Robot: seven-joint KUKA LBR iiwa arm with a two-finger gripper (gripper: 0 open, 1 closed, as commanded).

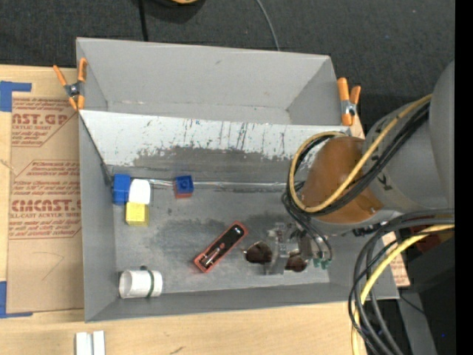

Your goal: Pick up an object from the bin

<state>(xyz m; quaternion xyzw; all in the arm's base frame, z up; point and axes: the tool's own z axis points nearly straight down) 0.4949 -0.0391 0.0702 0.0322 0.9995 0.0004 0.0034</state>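
The gripper is low in the grey metal bin, right of the flat red-and-black bar; spread or closed, I cannot tell. A dark brown lump lies between bar and gripper; a white cylinder well left of the bar

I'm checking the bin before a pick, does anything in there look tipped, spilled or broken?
Nothing looks spilled or broken. The white cylinder lies on its side in the lower-left corner, and the red-and-black stick sits askew mid-bin. The gripper is beside a dark brown thing.
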